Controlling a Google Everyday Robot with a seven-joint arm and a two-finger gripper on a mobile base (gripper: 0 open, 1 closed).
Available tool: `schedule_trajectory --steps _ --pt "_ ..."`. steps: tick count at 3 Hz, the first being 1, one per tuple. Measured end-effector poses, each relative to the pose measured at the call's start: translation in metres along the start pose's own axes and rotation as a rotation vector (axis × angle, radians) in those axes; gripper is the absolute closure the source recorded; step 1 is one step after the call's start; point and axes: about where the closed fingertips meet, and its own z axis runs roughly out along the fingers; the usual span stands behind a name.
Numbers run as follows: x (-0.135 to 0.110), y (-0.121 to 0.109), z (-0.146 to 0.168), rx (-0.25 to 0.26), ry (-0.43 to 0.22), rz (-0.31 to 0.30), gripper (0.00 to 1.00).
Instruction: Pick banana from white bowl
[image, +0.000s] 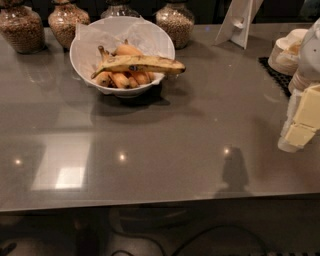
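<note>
The long yellow banana (142, 64), brown-speckled with a small blue sticker, lies across the top of the white bowl (81, 56), its right tip sticking out over the rim. The bowl is lined with crinkled white paper and stands at the back left of the grey counter. Several short orange-yellow bananas (124, 78) lie under and behind the long one. My gripper (301, 125), white with pale yellow parts, hangs at the right edge of the view above the counter, far to the right of the bowl and apart from it.
Several glass jars with brown filling (66, 21) stand along the back edge behind the bowl. A white stand (239, 21) is at the back right. Stacked beige cups (287, 50) sit on a black mat (275, 75) at the far right. The counter's front edge (150, 204) runs across below.
</note>
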Motion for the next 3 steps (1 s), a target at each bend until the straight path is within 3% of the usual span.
schedule_trajectory --steps 1,2,3 --pt "-0.002 -0.001 -0.001 0.007 -0.006 0.0 0.0" --pt "-0.029 -0.019 0.004 0.058 -0.094 -0.022 0.0" --pt "-0.089 -0.057 0.017 0.121 -0.254 -0.057 0.0"
